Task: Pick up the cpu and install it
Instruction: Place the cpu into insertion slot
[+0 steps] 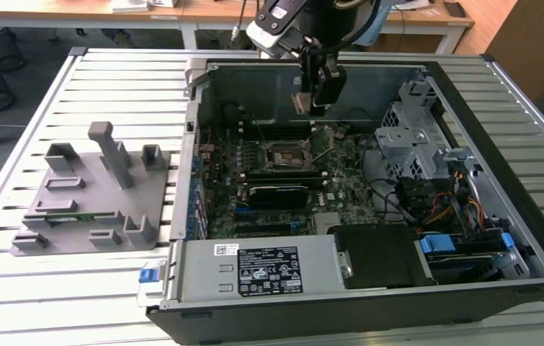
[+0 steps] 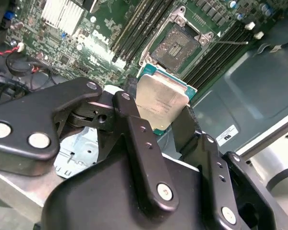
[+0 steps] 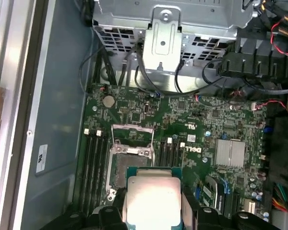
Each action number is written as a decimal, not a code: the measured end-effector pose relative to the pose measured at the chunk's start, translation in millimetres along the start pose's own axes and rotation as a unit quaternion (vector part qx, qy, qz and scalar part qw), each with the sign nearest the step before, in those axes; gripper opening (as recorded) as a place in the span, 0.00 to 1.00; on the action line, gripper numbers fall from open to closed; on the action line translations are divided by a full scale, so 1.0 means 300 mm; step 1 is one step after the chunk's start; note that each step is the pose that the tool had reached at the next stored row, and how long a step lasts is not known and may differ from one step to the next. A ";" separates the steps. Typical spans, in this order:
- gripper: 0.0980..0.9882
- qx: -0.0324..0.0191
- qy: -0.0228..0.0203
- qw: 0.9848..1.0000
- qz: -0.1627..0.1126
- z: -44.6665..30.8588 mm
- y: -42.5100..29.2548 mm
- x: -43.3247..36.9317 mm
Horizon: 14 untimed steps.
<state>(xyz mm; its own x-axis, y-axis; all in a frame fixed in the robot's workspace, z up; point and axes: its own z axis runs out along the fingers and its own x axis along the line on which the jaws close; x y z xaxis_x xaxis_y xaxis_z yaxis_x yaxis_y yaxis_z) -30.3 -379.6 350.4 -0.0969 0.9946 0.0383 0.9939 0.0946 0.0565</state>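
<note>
Black fingers [image 2: 134, 122] of the claw [image 2: 158, 114] are clamped on the cpu [image 2: 161, 98], gripping two opposite edges, with its silvery top facing the second wrist view. The chip hangs in the air above the green motherboard [image 2: 86, 48], apart from the open socket [image 2: 175, 48]. In the exterior view the claw hovers inside the open computer case [image 1: 243, 86], which lies on the slatted desk [image 1: 108, 79].

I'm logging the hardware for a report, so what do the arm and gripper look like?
The gripper is matte black: a rounded body with flat linkage bars joined by silvery round pins, ending in two slim black fingers. In the exterior view, the arm above it has a white and black housing at its wrist. No markings can be made out.
</note>
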 end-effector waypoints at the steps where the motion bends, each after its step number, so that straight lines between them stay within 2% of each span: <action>1: 0.49 0.000 -0.003 1.000 0.002 0.002 0.000 0.001; 3: 0.49 0.000 -0.011 1.000 0.004 0.004 0.000 0.002; 4: 0.49 0.000 -0.012 1.000 0.004 0.005 0.000 0.003; 6: 0.49 0.000 -0.012 1.000 0.004 0.012 0.000 0.007; 8: 0.49 -0.001 -0.009 1.000 0.004 0.019 0.000 0.009; 14: 0.49 -0.001 -0.009 1.000 0.011 0.048 0.000 0.032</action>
<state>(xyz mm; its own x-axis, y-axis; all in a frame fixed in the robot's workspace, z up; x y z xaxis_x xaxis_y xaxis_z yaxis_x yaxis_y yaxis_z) -30.6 -369.5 336.5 -0.0742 0.9970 0.0212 0.9956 0.0729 0.0588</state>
